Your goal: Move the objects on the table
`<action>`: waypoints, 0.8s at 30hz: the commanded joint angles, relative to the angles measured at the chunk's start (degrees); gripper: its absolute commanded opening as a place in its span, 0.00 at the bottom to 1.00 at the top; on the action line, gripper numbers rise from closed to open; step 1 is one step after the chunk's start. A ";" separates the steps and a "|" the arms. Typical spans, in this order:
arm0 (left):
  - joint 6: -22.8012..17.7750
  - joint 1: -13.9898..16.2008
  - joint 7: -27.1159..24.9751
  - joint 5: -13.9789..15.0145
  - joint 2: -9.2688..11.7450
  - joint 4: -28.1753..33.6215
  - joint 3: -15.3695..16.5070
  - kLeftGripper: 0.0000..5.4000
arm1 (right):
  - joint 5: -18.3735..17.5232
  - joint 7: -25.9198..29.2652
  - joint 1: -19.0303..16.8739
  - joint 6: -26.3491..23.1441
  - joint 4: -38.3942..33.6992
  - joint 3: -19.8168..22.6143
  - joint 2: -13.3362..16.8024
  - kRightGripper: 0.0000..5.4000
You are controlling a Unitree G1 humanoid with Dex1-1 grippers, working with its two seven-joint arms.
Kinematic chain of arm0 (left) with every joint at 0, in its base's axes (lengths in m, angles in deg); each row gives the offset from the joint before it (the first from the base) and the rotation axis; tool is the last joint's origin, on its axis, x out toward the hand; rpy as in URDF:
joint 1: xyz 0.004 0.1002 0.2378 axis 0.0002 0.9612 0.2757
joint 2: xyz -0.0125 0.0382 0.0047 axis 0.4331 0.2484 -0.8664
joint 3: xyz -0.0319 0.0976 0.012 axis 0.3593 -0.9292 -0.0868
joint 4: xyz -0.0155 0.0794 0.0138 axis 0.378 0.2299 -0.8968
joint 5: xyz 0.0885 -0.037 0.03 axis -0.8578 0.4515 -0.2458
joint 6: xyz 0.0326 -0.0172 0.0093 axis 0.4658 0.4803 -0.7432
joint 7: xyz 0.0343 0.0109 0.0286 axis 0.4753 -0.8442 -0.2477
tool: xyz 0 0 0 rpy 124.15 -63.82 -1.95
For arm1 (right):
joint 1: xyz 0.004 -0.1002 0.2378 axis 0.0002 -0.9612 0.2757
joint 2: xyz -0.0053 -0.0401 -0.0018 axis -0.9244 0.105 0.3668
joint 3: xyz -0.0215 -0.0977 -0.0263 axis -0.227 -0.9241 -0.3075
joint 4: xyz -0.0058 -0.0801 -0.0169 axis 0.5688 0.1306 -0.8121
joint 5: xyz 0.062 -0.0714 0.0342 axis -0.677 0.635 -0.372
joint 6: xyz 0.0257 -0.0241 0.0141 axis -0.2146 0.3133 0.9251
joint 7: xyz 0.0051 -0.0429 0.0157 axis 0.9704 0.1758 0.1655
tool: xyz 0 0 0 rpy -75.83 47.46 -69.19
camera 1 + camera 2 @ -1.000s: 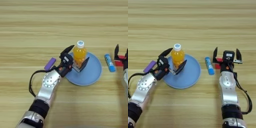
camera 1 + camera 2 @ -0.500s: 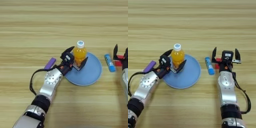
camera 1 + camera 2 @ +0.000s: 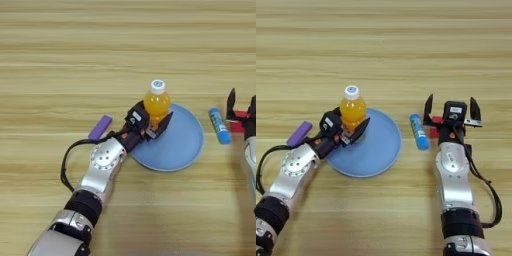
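A clear bottle of orange drink (image 3: 157,102) with a white cap stands upright on the left part of a blue plate (image 3: 182,145). My left gripper (image 3: 151,125) reaches in from the lower left and its black fingers (image 3: 362,128) press against the bottle's base from both sides. The flat purple block (image 3: 100,127) lies on the table (image 3: 75,60) left of that arm. My right gripper (image 3: 452,106) stands at the right, open and holding nothing, beside a blue stick (image 3: 418,131).
The blue stick lies between the plate's right rim and the right gripper. A black cable (image 3: 67,162) loops off the left forearm over the table. Bare wood stretches across the far half of the table.
The left gripper's fingers have closed in from a wide spread onto the bottle's base. The bottle has shifted slightly left and away; plate, purple block and right arm have stayed in place.
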 commanded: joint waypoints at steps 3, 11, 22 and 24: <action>-0.39 -0.42 2.49 1.50 0.96 6.82 3.39 0.63 | 0.20 -0.28 0.68 -0.02 0.24 0.05 0.08 1.00; -5.22 0.47 3.70 4.28 2.69 17.16 6.74 0.63 | 0.18 -0.23 0.71 -0.01 0.44 0.06 0.13 1.00; -6.58 -3.40 11.28 2.38 8.94 9.20 14.95 0.63 | 0.32 -0.44 0.84 -0.01 0.60 -0.04 0.02 1.00; -6.17 -3.28 11.99 2.16 9.78 7.71 15.54 0.63 | 0.33 -0.44 0.85 -0.03 0.60 -0.05 0.04 1.00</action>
